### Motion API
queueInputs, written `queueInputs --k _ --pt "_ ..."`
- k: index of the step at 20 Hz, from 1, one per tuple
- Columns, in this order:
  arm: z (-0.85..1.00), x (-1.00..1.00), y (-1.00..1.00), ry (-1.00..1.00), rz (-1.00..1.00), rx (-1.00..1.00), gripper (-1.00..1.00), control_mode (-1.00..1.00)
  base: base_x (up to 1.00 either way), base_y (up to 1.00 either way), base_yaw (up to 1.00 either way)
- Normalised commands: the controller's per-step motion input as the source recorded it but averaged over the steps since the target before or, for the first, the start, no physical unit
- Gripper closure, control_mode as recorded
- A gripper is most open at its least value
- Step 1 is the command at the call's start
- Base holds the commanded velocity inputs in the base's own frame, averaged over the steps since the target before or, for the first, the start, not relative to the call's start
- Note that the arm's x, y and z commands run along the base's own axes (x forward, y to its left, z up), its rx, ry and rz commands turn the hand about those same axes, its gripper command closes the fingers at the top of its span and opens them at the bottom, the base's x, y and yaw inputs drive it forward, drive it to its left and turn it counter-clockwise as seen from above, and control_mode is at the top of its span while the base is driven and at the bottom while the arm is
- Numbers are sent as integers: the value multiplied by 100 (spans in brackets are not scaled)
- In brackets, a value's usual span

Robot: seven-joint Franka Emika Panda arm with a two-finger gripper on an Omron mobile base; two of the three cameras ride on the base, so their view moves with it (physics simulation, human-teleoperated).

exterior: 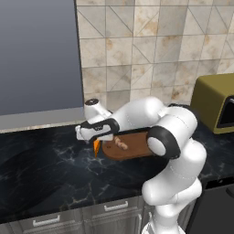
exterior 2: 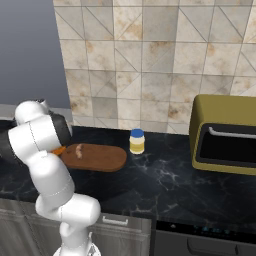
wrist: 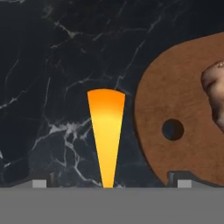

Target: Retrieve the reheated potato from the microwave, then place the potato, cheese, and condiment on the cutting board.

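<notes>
While the arm reaches low over the black marble counter (exterior: 50, 155), one gripper (wrist: 109, 183) hangs just above one cheese (wrist: 106, 135), an orange wedge whose thin point sits between the two finger tips. The tips stand wide apart, one near each side of the hand view, and neither touches the wedge, so the pincer is spread and holds nothing. The cheese lies on the bare counter just beside the rounded end of the one cutting board (wrist: 175, 96), not on it (a dark strip of counter shows between them). That end of the board has a single round hole. One potato (exterior: 121, 143) lies on the board, a small tan lump near the end closest to the gripper; in the hand view it shows at the right edge. One condiment (exterior 2: 137, 141), blue cap on a pale yellowish body, stands upright on the counter just past the far end of the board, apart from it. One olive-yellow microwave sits farther along the counter, well away from the board.
</notes>
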Motion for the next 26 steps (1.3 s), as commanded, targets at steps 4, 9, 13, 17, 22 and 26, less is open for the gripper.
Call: queueInputs --k 4,9,13,17,22,26 --pt "-32 17 5 3 0 0 -100 -100 0 0 0" --pt "-20 19 2 0 0 0 -100 -100 0 0 0" --pt "-15 1 0 0 0 -1 -100 -100 0 0 0" --pt "-18 2 0 0 0 0 -100 -100 0 0 0" --pt "-17 6 0 0 0 0 100 -100 0 0 0" --pt "-7 3 0 0 0 0 100 -100 0 0 0"
